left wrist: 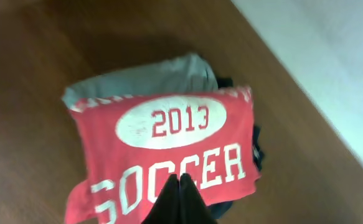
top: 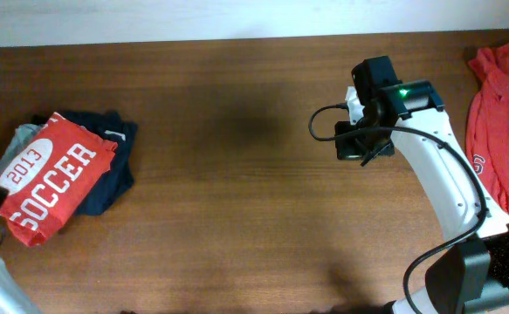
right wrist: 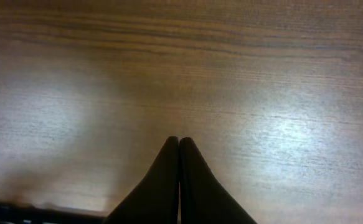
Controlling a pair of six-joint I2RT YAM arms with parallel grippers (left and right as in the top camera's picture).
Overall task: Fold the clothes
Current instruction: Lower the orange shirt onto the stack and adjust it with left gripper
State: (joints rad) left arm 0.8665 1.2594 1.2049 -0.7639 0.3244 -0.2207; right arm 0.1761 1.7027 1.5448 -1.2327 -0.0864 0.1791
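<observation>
A folded orange-red cotton T-shirt with white "2013 SOCCER" lettering [left wrist: 169,146] lies at the far left of the brown wooden bench [top: 237,183]. It sits on top of a plain light-grey folded garment [left wrist: 144,78] and a dark navy folded garment [top: 114,170], both showing past its edges. The left gripper [left wrist: 179,179] has its fingers pressed together with nothing between them, and is poised over the lower edge of the lettering; it does not touch the cloth. The right gripper [right wrist: 179,142] is likewise closed and empty above bare wood, well apart from a second, crumpled orange-red T-shirt [top: 498,122] lying at the far right edge, partly out of the overhead view. Two risks stand out. If the left gripper drags sideways while low, it could pull the finished fold askew or slide it off the uneven stack beneath. The loose shirt hugs the bench edge, so a shallow pinch might catch one layer only, or tug it over the side.
</observation>
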